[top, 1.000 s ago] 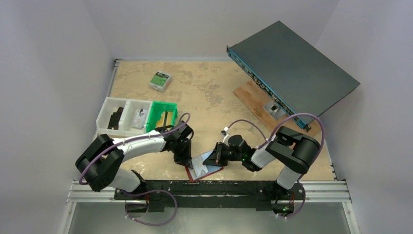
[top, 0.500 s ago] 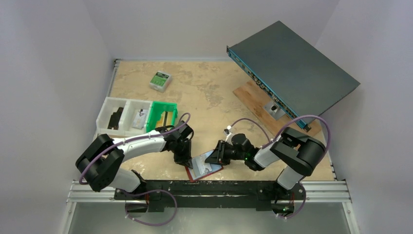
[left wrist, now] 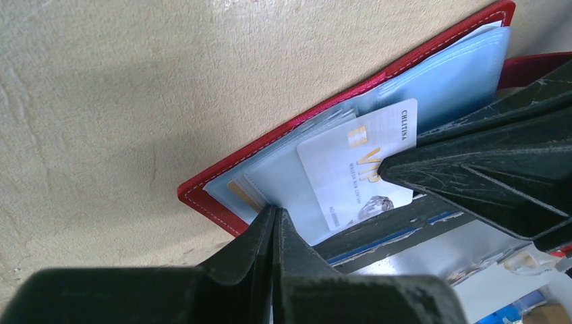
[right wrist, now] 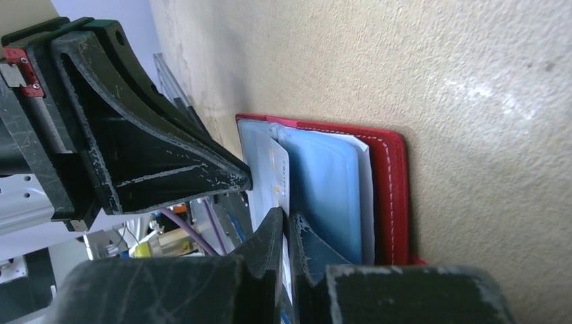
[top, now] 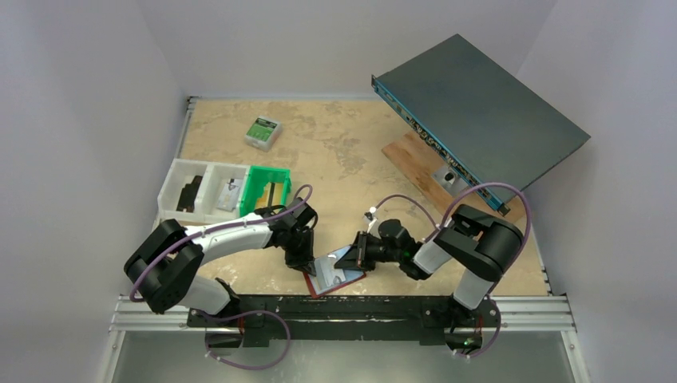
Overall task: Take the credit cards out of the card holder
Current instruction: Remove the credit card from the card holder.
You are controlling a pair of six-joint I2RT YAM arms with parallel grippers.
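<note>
The left tool (left wrist: 273, 217) is fully closed with nothing gripped. Its joined tips press down on the inner sleeve at the holder's 9 o'clock edge, and that placement reads as a hold-down, keeping the wallet from sliding or lifting while a card is drawn out. The card holder (top: 336, 280) lies open and flat on the bench (top: 343, 144), at about 6 o'clock on the surface and close to the near rail, between the two arms. Its red cover faces down and its pale blue pockets (left wrist: 465, 67) face up. A white credit card (left wrist: 351, 177) printed with gold lettering sits at an angle over those pockets. It looks partly out of its slot, though how much remains tucked in cannot be told. A tan sliver in a pocket toward the left tool may be a second card. The right tool (right wrist: 287, 229) comes in low from about 2 o'clock of the holder, also narrowed to almost nothing. In its wrist view the card's pale edge seems to run in between the tips, so it appears to be pinching that card by one end, lined up to pull it away from the pinned side.
</note>
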